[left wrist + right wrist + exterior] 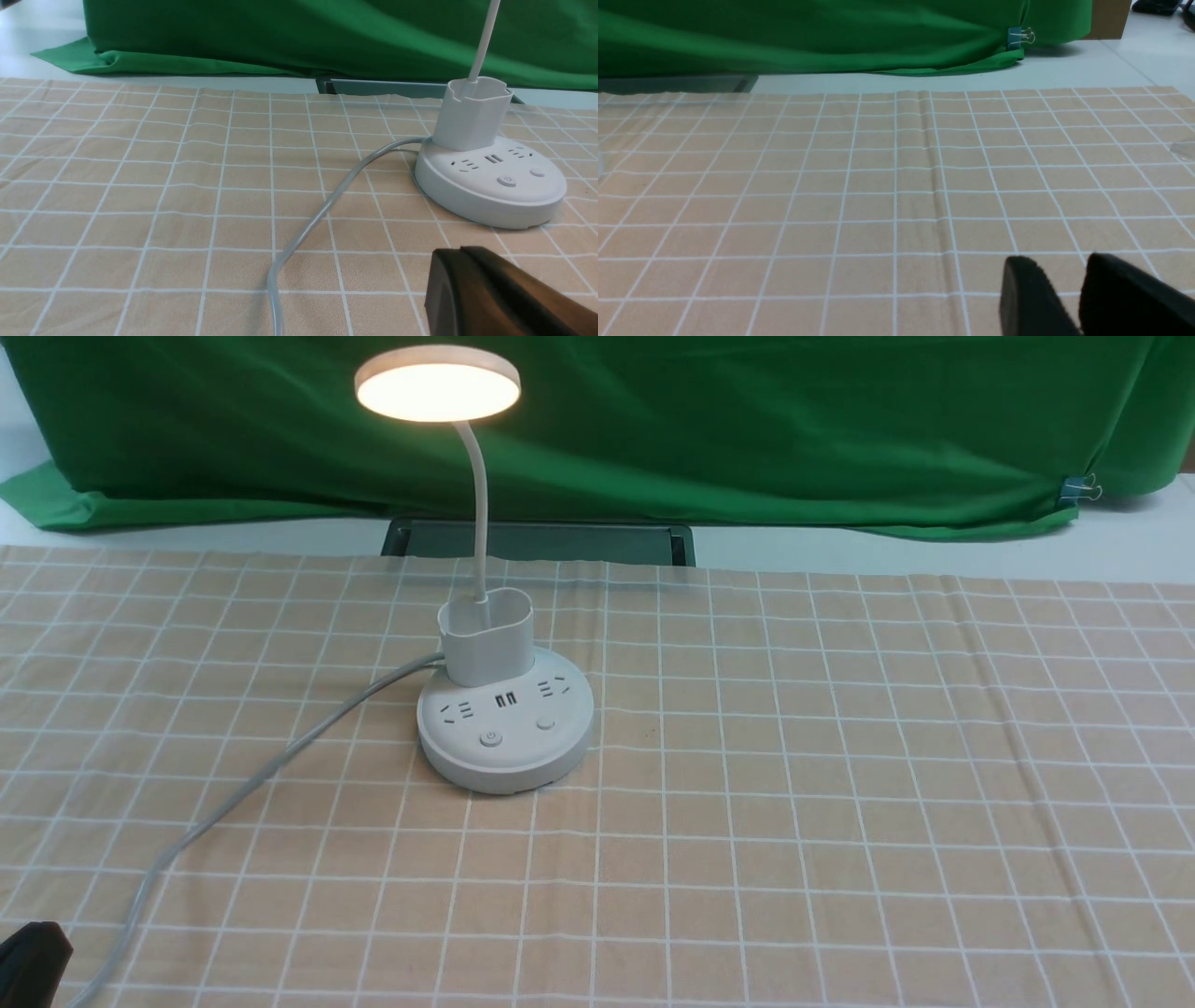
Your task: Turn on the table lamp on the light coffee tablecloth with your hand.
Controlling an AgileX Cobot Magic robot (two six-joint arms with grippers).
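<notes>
The white table lamp stands mid-left on the light coffee tablecloth (840,803). Its disc head (437,383) glows warm white. Its round base (504,728) carries sockets and a power button (490,739), and its grey cord (261,775) runs to the near left. My left gripper (460,252) is shut and empty, low over the cloth, short of the base (490,186) and apart from it; only a dark corner of it (33,961) shows in the front view. My right gripper (1064,266) hangs over bare cloth, jaws slightly apart, empty.
A green backdrop cloth (747,420) hangs along the far side, held by a clip (1078,490). A dark flat frame (541,541) lies behind the lamp at the cloth's far edge. A crease (934,186) runs across the cloth on the right.
</notes>
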